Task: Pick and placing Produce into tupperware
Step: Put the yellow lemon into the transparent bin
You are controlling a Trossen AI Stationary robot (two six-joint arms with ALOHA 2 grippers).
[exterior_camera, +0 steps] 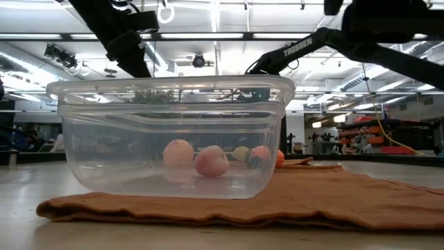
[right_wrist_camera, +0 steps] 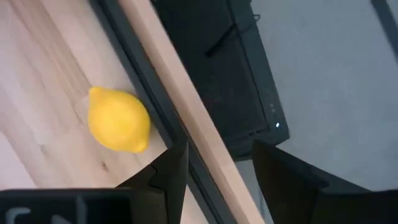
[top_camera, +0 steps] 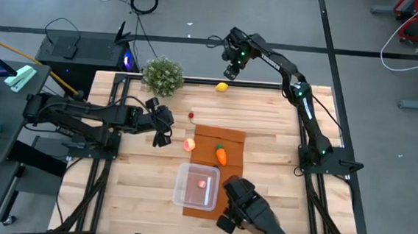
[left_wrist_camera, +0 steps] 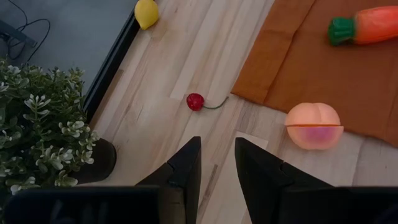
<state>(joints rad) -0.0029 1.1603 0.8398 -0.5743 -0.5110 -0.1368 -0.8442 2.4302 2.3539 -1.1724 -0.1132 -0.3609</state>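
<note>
Yellow lemon (top_camera: 222, 87) is sitting right at the bench's far edge, and your right claw (top_camera: 233, 64) is hanging just past that edge, jaws parted and holding nothing. You're looking at a smooth, rounded toy, probably light hard plastic, so it could squirt out or roll off the edge if you're pinching near a tip. I'd be going for the fat middle, across the short axis.

Your left claw (top_camera: 162, 131) is hovering over bare wood left of the brown-orange mat (top_camera: 231, 138), jaws slightly apart, empty too. The peach (top_camera: 189, 144) is lying at the mat's left edge just beside it, and the cherry (top_camera: 191, 116) is a bit farther back. That cherry's tiny with a thin stem, so it's looking fiddly. The carrot (top_camera: 221, 155) is lying mid-mat; grab its body, not the green top.

The tupperware (top_camera: 179, 190) is sitting toward the near edge with one pink piece (top_camera: 203, 182) already inside.
</note>
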